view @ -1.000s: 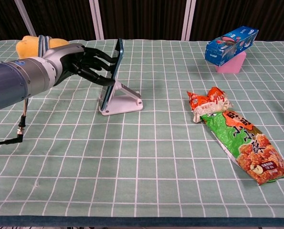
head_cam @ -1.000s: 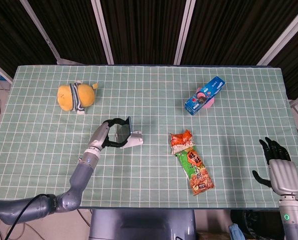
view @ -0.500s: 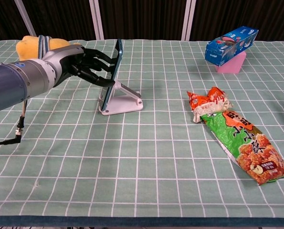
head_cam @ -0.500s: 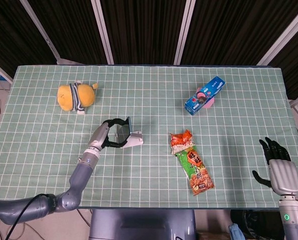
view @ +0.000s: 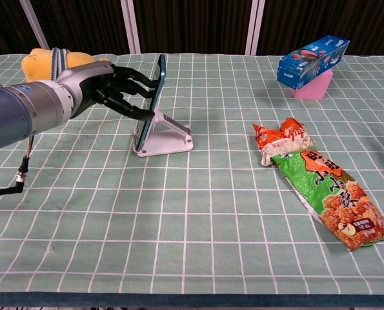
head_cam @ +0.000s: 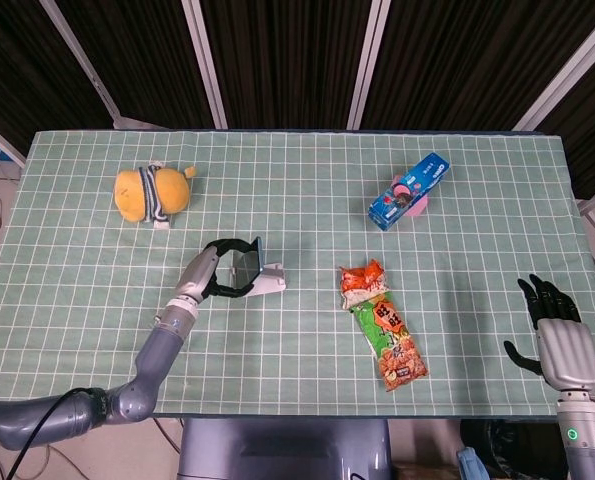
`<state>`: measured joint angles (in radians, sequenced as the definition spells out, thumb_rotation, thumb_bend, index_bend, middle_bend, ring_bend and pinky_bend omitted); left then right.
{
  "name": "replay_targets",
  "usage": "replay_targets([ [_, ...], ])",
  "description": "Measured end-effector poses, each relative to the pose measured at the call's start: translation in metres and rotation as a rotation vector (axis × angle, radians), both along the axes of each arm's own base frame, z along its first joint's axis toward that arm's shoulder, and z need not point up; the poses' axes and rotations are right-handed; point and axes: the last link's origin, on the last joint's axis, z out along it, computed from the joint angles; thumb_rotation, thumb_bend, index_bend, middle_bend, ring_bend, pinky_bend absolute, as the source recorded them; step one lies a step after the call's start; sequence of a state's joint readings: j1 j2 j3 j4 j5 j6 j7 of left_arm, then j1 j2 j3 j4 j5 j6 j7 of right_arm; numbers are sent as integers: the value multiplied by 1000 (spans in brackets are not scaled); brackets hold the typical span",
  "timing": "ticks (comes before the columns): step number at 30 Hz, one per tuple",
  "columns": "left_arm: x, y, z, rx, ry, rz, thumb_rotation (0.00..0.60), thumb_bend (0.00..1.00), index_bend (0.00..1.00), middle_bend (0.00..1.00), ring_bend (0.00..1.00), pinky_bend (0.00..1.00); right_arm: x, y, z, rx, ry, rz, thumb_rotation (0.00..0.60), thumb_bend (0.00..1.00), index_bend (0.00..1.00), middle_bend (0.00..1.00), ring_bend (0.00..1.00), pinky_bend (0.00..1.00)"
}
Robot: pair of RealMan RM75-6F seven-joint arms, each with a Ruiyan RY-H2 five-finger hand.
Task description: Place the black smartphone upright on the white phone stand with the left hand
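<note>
The left hand (view: 108,87) grips the black smartphone (view: 154,97) by its edges, fingers (view: 137,82) wrapped around the device from behind. The smartphone stands upright, tilted back against the white phone stand (view: 166,137), lower edge seated in the stand.

Surroundings, relative to the left hand:
- Behind it, further from the robot — a yellow plush toy (head_cam: 153,192), near but apart.
- To its right, well apart — an orange snack packet (view: 282,139) touching a green snack bag (view: 330,197); the two lie end to end.
- Far right and further back — a blue box (view: 312,60) propped tilted on a pink block (view: 314,88).

Only the smartphone lies between the left hand and the stand. The gridded green cloth of the counter (head_cam: 297,340) is bare in front of the stand, toward the near edge, and between the stand and the snack packets.

The right hand (head_cam: 552,325) hovers just inside the counter's right edge — fingers spread, holding nothing.
</note>
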<state>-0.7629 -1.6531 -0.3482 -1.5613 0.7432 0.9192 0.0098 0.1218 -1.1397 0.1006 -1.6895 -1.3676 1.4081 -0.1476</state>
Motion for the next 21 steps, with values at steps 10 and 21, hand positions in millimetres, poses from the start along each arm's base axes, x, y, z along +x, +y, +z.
replay_targets([
  [10,-1,-1,1,2,6,-6,600,285,140,182,25,0,0,0,0,0,1,1,600,395,22,0,0,128],
  [21,-2,-2,2,-7,16,-11,600,213,22,81,0,0,0,0,0,-1,1,1,600,394,22,0,0,128],
])
